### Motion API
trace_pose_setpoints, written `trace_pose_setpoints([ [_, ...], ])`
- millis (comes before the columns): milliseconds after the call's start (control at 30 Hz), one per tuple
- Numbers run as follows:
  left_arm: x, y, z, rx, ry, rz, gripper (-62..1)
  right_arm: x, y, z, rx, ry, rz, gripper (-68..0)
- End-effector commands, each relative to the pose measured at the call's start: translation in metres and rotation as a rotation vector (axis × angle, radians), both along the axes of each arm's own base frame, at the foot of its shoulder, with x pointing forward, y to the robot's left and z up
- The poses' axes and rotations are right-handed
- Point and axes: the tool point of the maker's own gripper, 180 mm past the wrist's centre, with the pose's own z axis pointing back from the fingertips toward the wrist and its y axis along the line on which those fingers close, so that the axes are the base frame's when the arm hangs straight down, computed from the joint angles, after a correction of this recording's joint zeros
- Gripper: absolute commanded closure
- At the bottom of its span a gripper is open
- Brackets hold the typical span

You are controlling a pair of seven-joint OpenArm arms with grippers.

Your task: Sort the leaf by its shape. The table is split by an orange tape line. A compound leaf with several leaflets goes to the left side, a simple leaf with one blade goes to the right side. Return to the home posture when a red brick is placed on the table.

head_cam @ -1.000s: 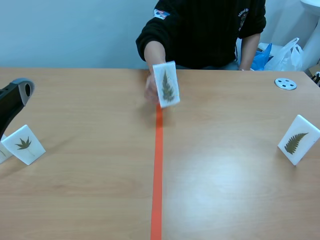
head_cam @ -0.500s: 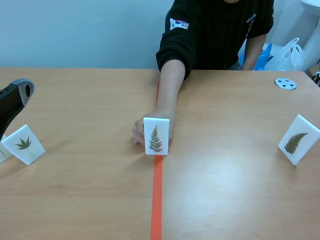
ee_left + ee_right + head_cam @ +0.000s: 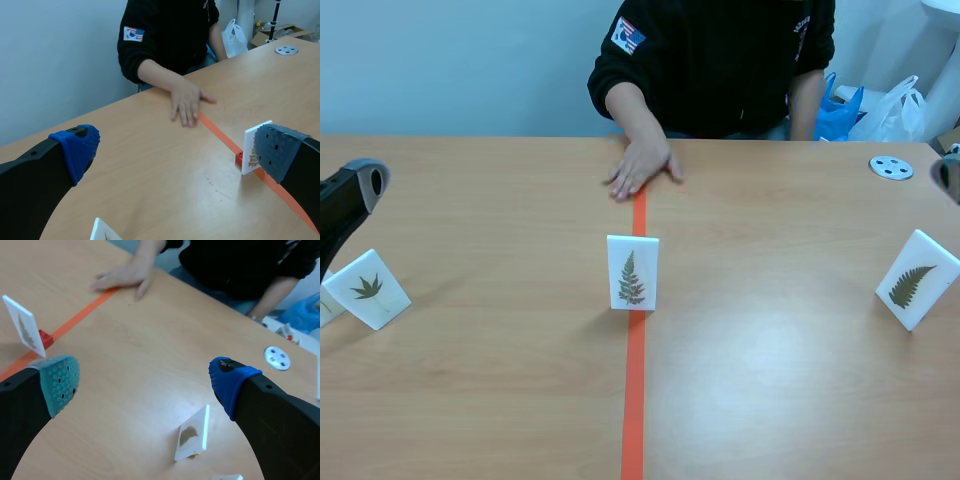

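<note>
A white leaf card (image 3: 632,272) showing a fern-like frond stands upright on the orange tape line (image 3: 634,400), a red brick (image 3: 240,158) just behind it, while the left gripper (image 3: 175,150) and right gripper (image 3: 145,382) both have their fingers spread wide.

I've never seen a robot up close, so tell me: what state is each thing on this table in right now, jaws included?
Middle leaf card: upright on the tape line, untouched.
Red block: against that card's back.
Left leaf card: standing, tilted.
Right leaf card: standing, tilted.
Person's hand: flat on the table.
Left gripper: jaws open, empty.
Right gripper: jaws open, empty.
</note>
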Motion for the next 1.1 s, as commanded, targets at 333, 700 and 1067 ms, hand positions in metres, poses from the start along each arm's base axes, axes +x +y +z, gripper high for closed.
trace_pose_setpoints([
  [333,0.0,-0.001,0.009,-0.014,-0.028,-0.005,-62.3,0.055,0.048,-0.045,0.041,0.051,0.179,-52.9],
  [700,0.0,-0.001,0.009,-0.015,-0.028,-0.003,-62.3,0.083,0.126,-0.09,0.102,0.144,0.33,-52.9],
  [1067,0.0,-0.001,0.009,-0.015,-0.028,-0.003,-62.3,0.091,0.208,-0.124,0.113,0.2,0.403,-52.9],
])
